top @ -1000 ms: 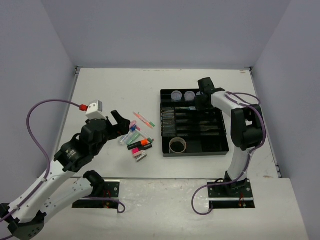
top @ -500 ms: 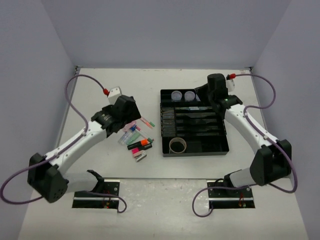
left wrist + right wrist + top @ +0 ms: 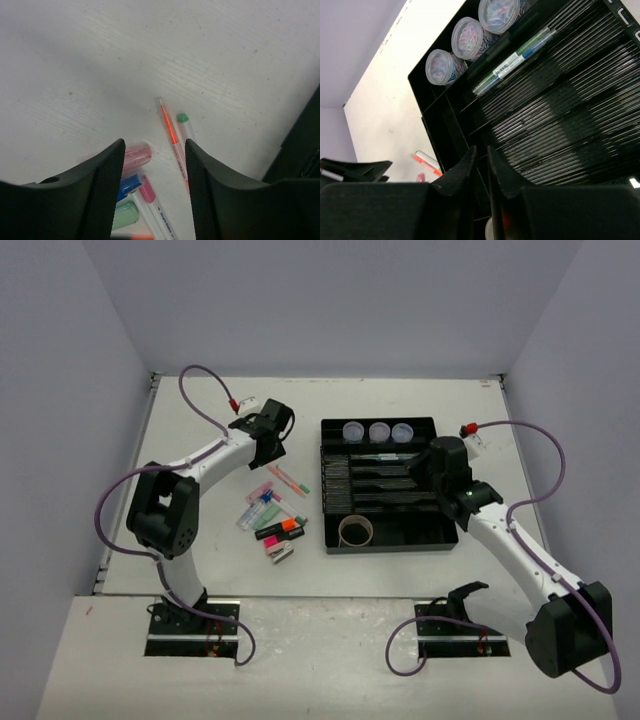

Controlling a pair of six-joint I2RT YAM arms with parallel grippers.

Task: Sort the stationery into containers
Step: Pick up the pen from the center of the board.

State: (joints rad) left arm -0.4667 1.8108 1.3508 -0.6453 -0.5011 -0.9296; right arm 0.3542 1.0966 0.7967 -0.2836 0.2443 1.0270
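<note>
Our left gripper (image 3: 154, 146) is about half open and holds nothing; it hangs over the table (image 3: 100, 60), pointing down at the loose things, and we think it is open like that so a thin pen can fit between the fingers. Right under it lie an orange pen (image 3: 170, 131) and a green-capped pen (image 3: 183, 120), side by side; a pink highlighter (image 3: 136, 155) lies just beside the left finger, and a blue cap (image 3: 131, 183) peeks out lower down (we guess it belongs to the bottle). Our right gripper (image 3: 481, 150) has its fingers squeezed almost together and carries nothing; it hovers over the tray (image 3: 435, 125), and we think it is squeezed small so it does not bump the walls. Three tubs (image 3: 468, 37) sit in a row in the far section; they are round and fat, so a wide end suits them. Some pens (image 3: 512, 60) lie in a long slot next to them, since long slots fit long things; the tape roll (image 3: 355, 530) rests in the wide near section. The loose pile is near the tray, on its left; we judge about half the job is left.
</note>
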